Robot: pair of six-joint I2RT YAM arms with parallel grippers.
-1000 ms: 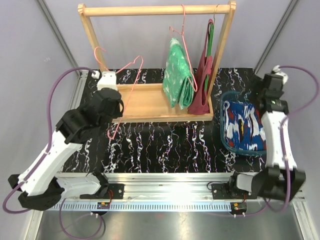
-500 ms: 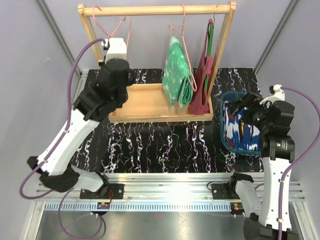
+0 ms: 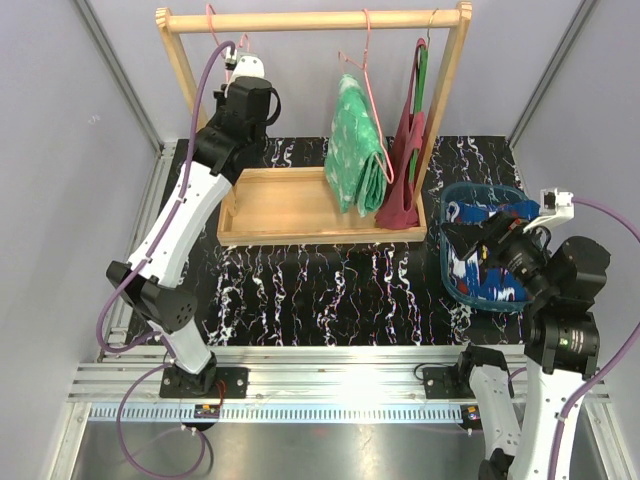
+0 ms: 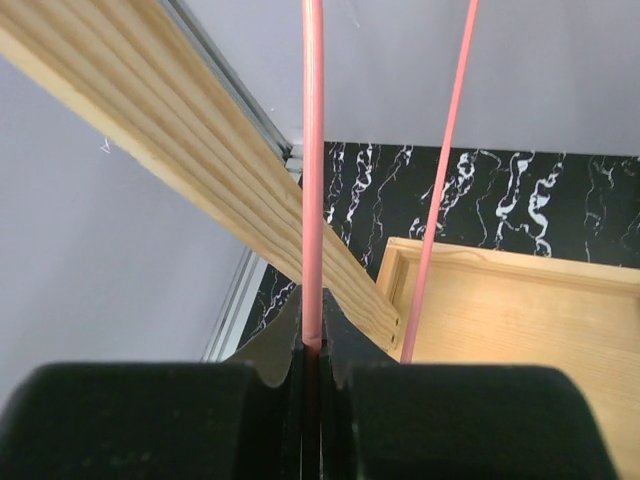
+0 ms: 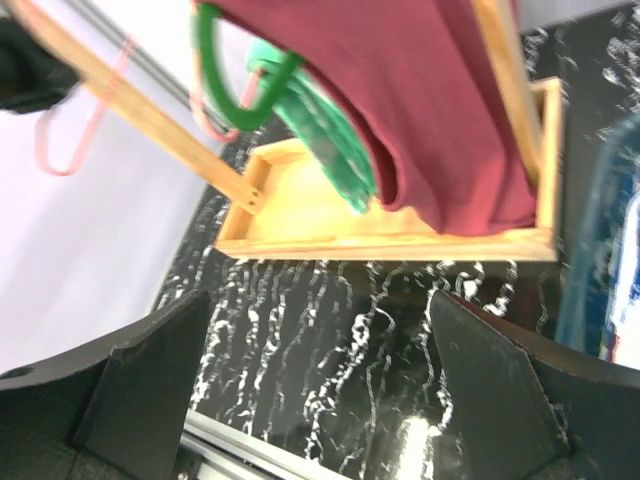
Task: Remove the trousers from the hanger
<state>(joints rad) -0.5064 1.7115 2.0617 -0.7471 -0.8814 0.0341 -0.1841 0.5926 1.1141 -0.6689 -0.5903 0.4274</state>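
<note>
The green trousers with white marbling [image 3: 358,150] hang folded over a pink hanger [image 3: 367,40] on the wooden rack's rail [image 3: 310,18]; they also show in the right wrist view [image 5: 322,135]. The dark blue patterned trousers [image 3: 492,272] lie in the blue basket [image 3: 447,212]. My left gripper [image 3: 236,58] is up at the rail's left end, shut on the wire of an empty pink hanger [image 4: 313,200] whose hook is over the rail. My right gripper [image 3: 468,232] hovers open above the basket's left side, nothing between its fingers [image 5: 145,385].
A maroon tank top [image 3: 404,175] hangs on a green hanger [image 3: 421,75] at the rail's right end, against the green trousers. The rack stands on a wooden tray [image 3: 290,205]. Grey walls close in on both sides.
My left arm has carried the empty pink hanger through the air back to the rail and slid it a little right. My right arm has drawn back and risen over the basket.
</note>
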